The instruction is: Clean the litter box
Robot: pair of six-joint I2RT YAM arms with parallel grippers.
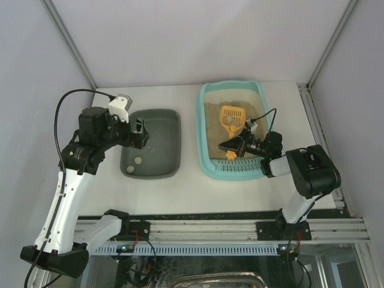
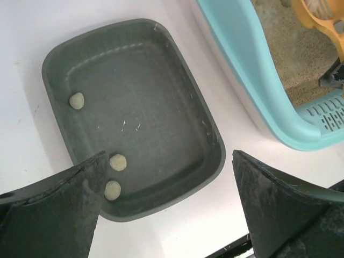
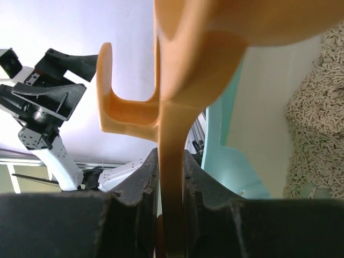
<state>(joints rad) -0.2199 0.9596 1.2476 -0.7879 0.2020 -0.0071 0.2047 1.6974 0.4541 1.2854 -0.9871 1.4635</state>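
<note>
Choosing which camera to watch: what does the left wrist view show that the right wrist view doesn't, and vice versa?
Only the left wrist: the dark grey tray holding three pale clumps, framed by the open left gripper. Only the right wrist: the right gripper shut on the handle of the orange scoop, close up. Both: the turquoise litter box, its beige litter and the scoop.
</note>
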